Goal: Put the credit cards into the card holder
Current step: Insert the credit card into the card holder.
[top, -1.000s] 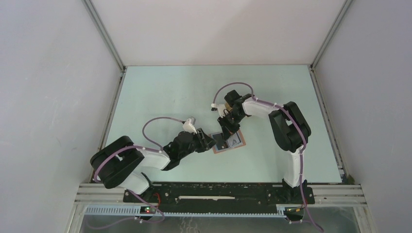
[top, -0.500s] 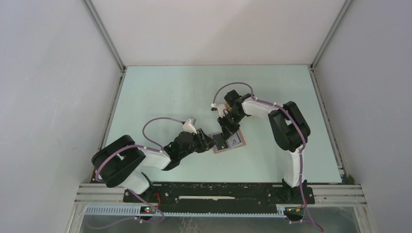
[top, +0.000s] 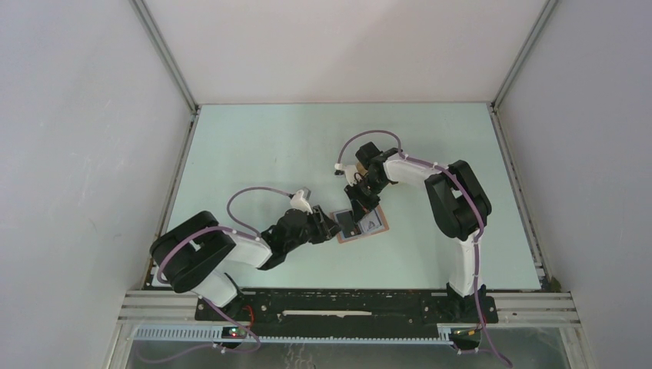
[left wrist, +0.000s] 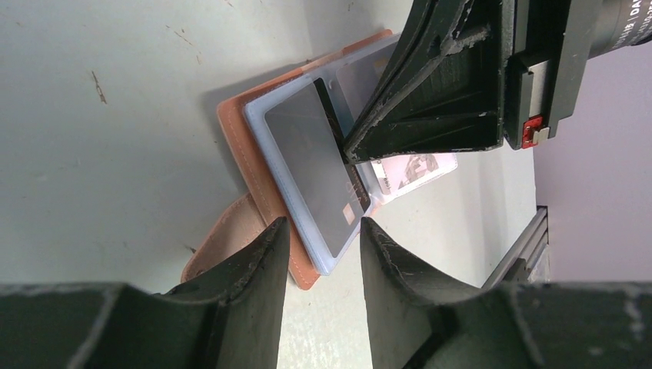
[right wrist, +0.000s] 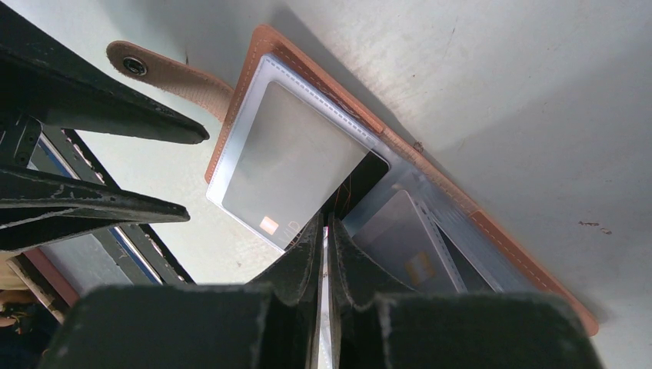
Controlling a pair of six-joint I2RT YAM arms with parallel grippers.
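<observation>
The card holder (top: pixel 381 228) lies open on the table, reddish-brown leather (left wrist: pixel 237 146) with clear sleeves and a strap tab (right wrist: pixel 161 69). A grey card (right wrist: pixel 288 165) sits in its left sleeve (left wrist: pixel 311 169). Another greyish card (right wrist: pixel 400 246) with a chip lies in the right half. My right gripper (right wrist: pixel 324 223) is shut with no card between its fingers, its tip on the grey card. My left gripper (left wrist: pixel 321 231) stands open just off the holder's near corner, with nothing between its fingers. Seen from above, the left gripper (top: pixel 329 225) and right gripper (top: pixel 356 209) flank the holder.
The pale green table (top: pixel 269 146) is boxed in by white walls on three sides. A metal rail (top: pixel 346 307) with the arm bases runs along the near edge. The two grippers' fingers are close together over the holder.
The left arm's elbow has slid a little to the right while its gripper stays by the holder. The right arm has not visibly moved.
</observation>
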